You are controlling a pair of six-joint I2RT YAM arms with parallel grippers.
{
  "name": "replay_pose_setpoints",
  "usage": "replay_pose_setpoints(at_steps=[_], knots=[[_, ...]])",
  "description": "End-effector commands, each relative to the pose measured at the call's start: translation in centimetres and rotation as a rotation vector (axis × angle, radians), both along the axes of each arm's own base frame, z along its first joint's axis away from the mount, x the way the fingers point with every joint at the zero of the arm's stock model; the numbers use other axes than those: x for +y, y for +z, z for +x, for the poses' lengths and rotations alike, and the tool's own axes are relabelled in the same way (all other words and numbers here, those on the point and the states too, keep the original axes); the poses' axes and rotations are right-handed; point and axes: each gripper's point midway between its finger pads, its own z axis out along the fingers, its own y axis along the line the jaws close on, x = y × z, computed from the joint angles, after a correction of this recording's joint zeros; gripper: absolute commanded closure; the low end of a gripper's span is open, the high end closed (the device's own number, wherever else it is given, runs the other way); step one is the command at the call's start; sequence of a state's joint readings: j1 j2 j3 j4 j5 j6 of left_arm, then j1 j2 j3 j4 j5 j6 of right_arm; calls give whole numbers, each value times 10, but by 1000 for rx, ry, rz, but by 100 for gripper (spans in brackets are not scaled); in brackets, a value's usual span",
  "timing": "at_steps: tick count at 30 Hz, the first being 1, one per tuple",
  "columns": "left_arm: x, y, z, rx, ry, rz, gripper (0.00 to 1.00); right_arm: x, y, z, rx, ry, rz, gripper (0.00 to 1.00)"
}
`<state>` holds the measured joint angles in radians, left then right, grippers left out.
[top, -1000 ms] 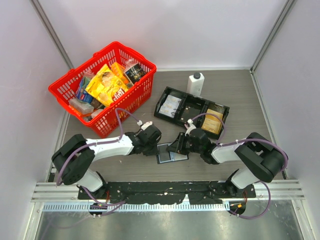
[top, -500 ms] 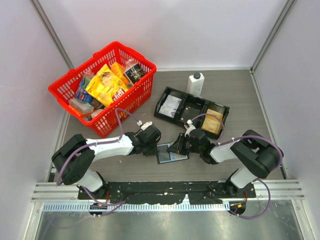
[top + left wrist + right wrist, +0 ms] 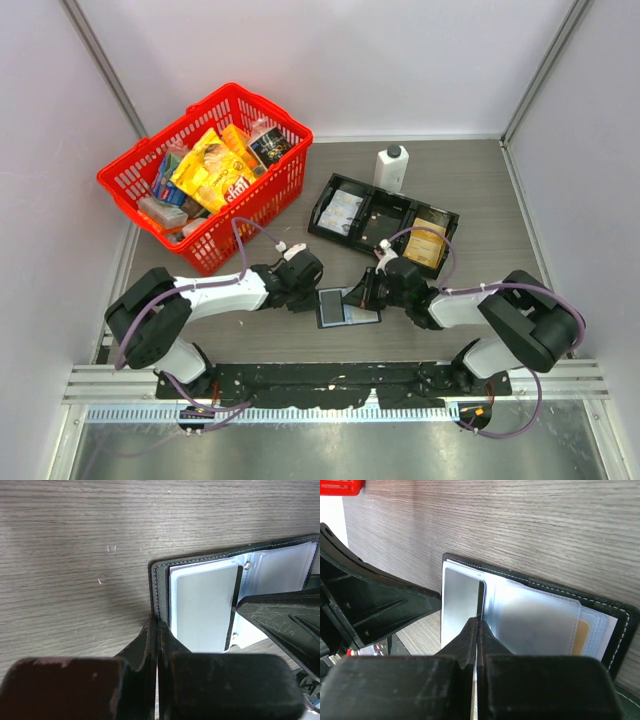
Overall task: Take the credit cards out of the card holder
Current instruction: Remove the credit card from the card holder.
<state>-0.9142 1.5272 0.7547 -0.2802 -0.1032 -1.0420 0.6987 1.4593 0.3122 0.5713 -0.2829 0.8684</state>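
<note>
The black card holder [image 3: 347,312] lies open on the table between my two grippers. A grey credit card [image 3: 205,607] sits in its left sleeve and also shows in the right wrist view [image 3: 461,600]. A golden-yellow card [image 3: 584,637] peeks from under the clear sleeves on the other side. My left gripper [image 3: 312,296] is shut, its tips [image 3: 156,622] against the holder's black stitched edge [image 3: 161,580]. My right gripper [image 3: 368,294] is shut, its tips [image 3: 478,620] resting at the grey card's inner edge beside the sleeves. A thin pale sliver shows between my right fingers.
A long black tray [image 3: 330,215] behind the holder has a pale card [image 3: 345,210] and a golden one [image 3: 428,243] in it. A white bottle [image 3: 391,167] stands behind it. A red basket [image 3: 268,195] of packets sits at the back left.
The holder has shifted slightly right. My right gripper has shifted a little right and down with it. The left arm has hardly moved.
</note>
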Motion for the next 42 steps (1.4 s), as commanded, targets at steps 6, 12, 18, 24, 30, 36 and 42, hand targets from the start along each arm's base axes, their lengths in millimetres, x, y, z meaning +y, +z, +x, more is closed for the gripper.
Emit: replay_pose_setpoints(at_steps=[6,12,18,24,30,36,42], knots=[[12,-16,-12,47,-7,51,100,-1,21,5,-61,19,-12,96],[11,-4,-9,25,-2,37,89,6,34,11,-88,33,2,70],[9,12,-1,-20,5,20,84,15,39,17,-86,40,26,67],[1,16,1,-19,-5,2,76,2,9,13,-22,18,-38,66],[-6,20,4,-30,-9,-28,70,-24,-14,12,46,-48,-68,67],[-14,20,8,-30,-23,-37,67,-27,-10,13,42,-45,-52,67],[-26,29,14,-59,-35,-86,60,-26,-8,11,44,-43,-35,67]])
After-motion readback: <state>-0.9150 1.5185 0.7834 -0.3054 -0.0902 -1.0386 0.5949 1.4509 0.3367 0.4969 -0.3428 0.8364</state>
